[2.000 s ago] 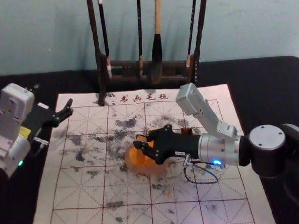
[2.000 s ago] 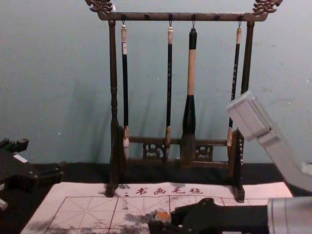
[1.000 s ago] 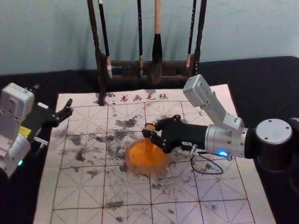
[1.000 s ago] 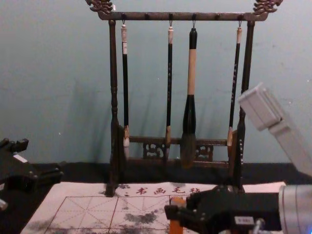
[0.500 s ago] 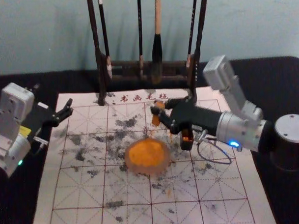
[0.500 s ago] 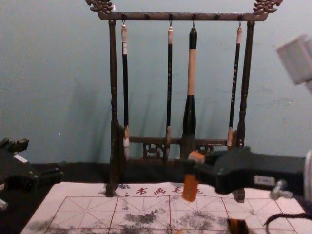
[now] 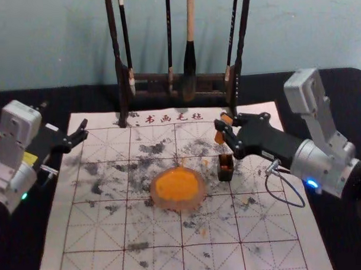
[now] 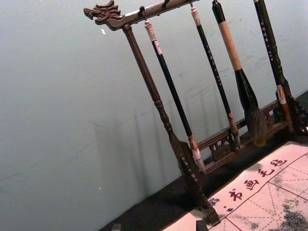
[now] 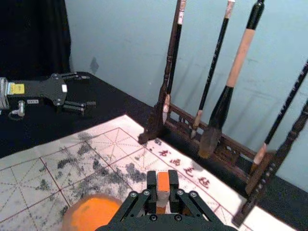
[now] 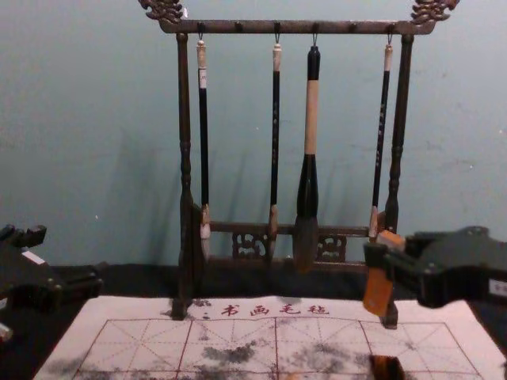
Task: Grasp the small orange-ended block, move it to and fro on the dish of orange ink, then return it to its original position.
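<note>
My right gripper (image 7: pixel 226 128) is shut on the orange-ended block (image 7: pixel 220 137), holding it raised above the mat, behind the small dark holder (image 7: pixel 225 168). In the chest view the block (image 10: pixel 378 291) hangs slightly tilted from the right gripper (image 10: pixel 388 252). The right wrist view shows the block (image 9: pixel 163 183) pinched between both fingertips of the right gripper (image 9: pixel 163 188). Orange ink fills the round dish (image 7: pixel 177 188) at mid-mat. My left gripper (image 7: pixel 81 134) stays parked at the left with its fingers apart.
A dark wooden rack (image 10: pixel 184 237) with hanging brushes stands at the mat's back edge, close behind the raised block. The gridded, ink-stained mat (image 7: pixel 95 233) lies on a black-covered table (image 7: pixel 322 106).
From over the dish, my right gripper has lifted the block and carried it right and toward the back. The dish and the dark holder have come into view. The left arm has not moved.
</note>
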Available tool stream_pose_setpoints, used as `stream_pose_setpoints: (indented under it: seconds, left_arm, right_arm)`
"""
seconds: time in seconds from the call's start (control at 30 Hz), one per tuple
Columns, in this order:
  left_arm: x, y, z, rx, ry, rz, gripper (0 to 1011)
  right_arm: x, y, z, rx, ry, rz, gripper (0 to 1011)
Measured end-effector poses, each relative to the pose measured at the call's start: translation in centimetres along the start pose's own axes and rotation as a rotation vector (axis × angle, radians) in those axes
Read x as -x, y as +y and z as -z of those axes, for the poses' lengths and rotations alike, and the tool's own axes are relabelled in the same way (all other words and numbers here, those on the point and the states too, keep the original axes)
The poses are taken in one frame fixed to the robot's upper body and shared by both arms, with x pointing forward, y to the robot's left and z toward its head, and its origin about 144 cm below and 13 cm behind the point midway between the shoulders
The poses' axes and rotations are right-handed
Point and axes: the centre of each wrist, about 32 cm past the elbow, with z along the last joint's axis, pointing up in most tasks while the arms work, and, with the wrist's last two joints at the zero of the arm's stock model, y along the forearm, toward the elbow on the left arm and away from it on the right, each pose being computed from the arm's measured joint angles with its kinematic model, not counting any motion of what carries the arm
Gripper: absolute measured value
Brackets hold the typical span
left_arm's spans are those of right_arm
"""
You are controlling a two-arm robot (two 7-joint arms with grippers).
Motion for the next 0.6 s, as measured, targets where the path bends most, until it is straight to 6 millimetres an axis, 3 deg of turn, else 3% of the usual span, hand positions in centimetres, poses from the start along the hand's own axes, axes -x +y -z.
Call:
stream_pose_setpoints:
  seconds: [0.2,0.6]
  left_arm:
    - [0.0,0.0,0.0,0.0,0.0,0.0,1001]
    - [0.0,0.0,0.0,0.0,0.0,0.0,1001]
  right_arm:
    - [0.9,-1.0,0.8,0.014,-0.003,0.021,111]
    - [1.3,-1.3,2.1,0.062,0.006,0.055,111]
